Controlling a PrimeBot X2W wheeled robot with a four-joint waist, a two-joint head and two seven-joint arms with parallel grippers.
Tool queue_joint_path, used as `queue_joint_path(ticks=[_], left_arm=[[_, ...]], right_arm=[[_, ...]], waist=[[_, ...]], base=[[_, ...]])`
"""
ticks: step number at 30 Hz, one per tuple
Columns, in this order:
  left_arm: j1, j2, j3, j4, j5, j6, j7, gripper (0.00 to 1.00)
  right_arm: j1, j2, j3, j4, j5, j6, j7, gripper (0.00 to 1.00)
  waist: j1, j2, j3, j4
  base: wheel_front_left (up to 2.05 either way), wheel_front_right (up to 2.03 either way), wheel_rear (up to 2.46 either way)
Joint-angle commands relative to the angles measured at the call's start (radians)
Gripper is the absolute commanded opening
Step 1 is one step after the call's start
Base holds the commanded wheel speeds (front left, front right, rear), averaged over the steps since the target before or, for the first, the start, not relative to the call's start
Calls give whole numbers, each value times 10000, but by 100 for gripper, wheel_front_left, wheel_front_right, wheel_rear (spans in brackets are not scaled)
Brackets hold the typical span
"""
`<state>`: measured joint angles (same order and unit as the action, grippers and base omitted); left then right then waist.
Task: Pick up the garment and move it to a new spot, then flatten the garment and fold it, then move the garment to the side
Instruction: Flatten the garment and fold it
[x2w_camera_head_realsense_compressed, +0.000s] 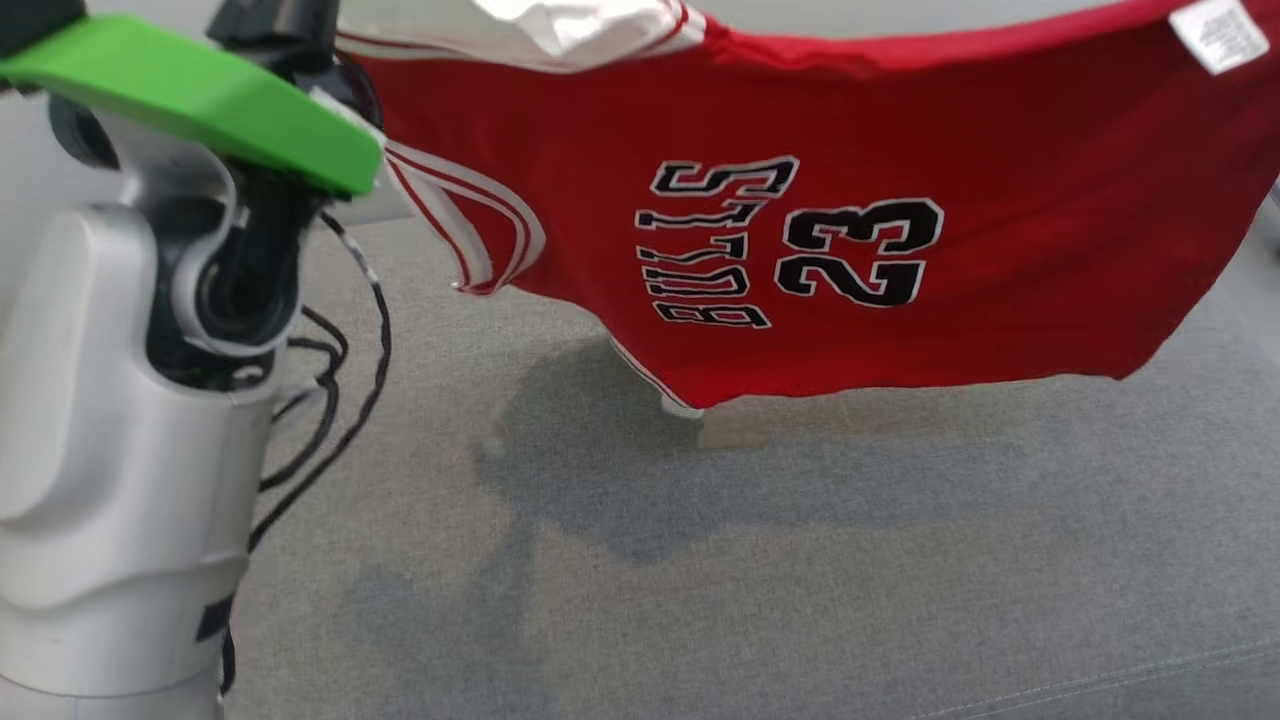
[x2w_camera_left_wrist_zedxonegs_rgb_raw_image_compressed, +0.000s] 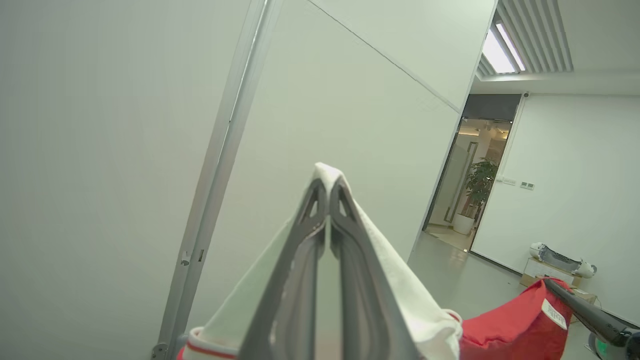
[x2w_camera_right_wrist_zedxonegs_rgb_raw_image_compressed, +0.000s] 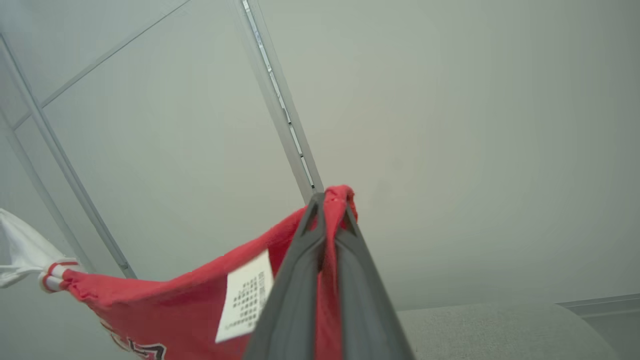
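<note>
A red jersey (x2w_camera_head_realsense_compressed: 820, 200) with white trim and black "BULLS 23" lettering hangs stretched in the air above the grey surface (x2w_camera_head_realsense_compressed: 800, 560). My left gripper (x2w_camera_left_wrist_zedxonegs_rgb_raw_image_compressed: 328, 189) is shut on the garment's white sleeve fabric (x2w_camera_left_wrist_zedxonegs_rgb_raw_image_compressed: 400, 290). My right gripper (x2w_camera_right_wrist_zedxonegs_rgb_raw_image_compressed: 331, 200) is shut on the red hem beside a white care label (x2w_camera_right_wrist_zedxonegs_rgb_raw_image_compressed: 245, 297). The jersey (x2w_camera_left_wrist_zedxonegs_rgb_raw_image_compressed: 510, 325) trails red at the lower right of the left wrist view, where the right gripper's dark fingers (x2w_camera_left_wrist_zedxonegs_rgb_raw_image_compressed: 585, 312) hold it. Its lower corner hangs just above the surface.
My pale left arm with a green cover (x2w_camera_head_realsense_compressed: 200, 95) and black cables (x2w_camera_head_realsense_compressed: 340, 380) fills the left of the head view. White wall panels with metal strips (x2w_camera_right_wrist_zedxonegs_rgb_raw_image_compressed: 280, 105) stand behind. A doorway and a potted plant (x2w_camera_left_wrist_zedxonegs_rgb_raw_image_compressed: 480, 185) lie far off.
</note>
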<state>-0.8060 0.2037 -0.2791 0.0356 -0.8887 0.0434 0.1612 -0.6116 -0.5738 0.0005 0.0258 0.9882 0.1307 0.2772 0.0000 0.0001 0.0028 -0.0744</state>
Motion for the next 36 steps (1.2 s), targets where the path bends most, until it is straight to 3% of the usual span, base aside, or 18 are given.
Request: queue_joint_path(ticks=[1,10,14,19,23,27,31,32,36], left_arm=[[-399,153,88,-97,-86,120,191,0],[-2380,332,687,-483,-708,1048,1637,0],[-2963,201,588,-166,-850,1259,2073,0],[-3783,-191,60,1197,-744,1176,2371,0],[-5247,-395,-490,2713,101,548,1622,0],[-7095,-604,-856,4551,1098,-94,202,0],[-9194,-440,-1168,6293,2643,-146,-2173,0],[-9194,-440,-1168,6293,2643,-146,-2173,0],[-10538,-497,-1153,7476,3267,-460,-3951,0]], right_arm=[[-360,-8,-179,128,277,0,336,0],[-2259,-530,-935,702,716,0,1760,0],[-2844,-212,-552,1164,425,0,2264,0],[-3904,518,232,2410,-571,0,2630,0],[-5401,1099,836,3598,-1740,1,2375,0],[-7260,1728,1343,4771,-2890,1,1408,0],[-9253,2249,1533,5786,-3988,1,-781,0],[-9253,2249,1533,5786,-3988,1,-781,0],[-10491,2452,2170,6677,-4917,-2,-2994,0]], waist=[[0,-1,-61,-5],[0,-1,124,32],[0,-1,488,-47],[0,-1,1459,-54],[0,-1,2842,-10],[0,-1,4375,13],[0,-1,5649,-188],[0,-1,5649,-188],[0,-1,6784,-359]], base=[[0,0,0],[0,0,0],[0,0,0],[0,0,0],[0,0,0],[0,0,0],[0,0,0],[0,0,0],[0,0,0]])
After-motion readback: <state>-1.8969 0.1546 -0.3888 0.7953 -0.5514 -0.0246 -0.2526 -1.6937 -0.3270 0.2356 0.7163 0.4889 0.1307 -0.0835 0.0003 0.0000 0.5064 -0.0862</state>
